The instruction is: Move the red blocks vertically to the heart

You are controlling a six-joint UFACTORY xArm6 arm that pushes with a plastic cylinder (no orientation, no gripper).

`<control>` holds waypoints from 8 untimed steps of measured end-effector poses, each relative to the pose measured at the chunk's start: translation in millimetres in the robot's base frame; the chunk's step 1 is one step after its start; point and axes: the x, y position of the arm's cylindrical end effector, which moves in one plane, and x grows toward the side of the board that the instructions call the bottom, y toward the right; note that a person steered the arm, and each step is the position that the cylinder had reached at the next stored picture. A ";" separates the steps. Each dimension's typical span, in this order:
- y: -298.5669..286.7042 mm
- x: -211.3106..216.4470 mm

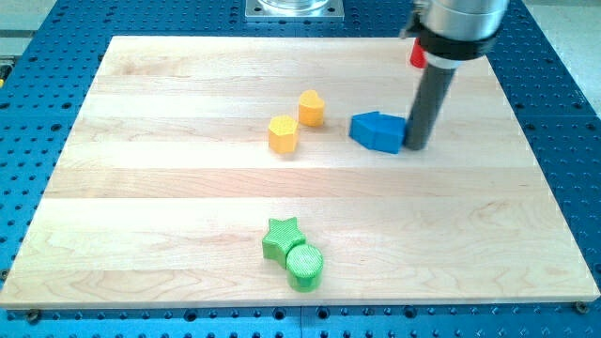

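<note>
My tip, a bare rod with nothing to pinch, touches the blue block on its right. One red block peeks behind the rod, above; I should circle round it and push gently toward the yellow heart.

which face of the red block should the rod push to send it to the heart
Probably its upper-right side, since the yellow heart lies lower-left of the red block. My tip sits by the blue block; the red one is mostly hidden.
</note>
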 end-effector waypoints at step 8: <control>150.2 -209.1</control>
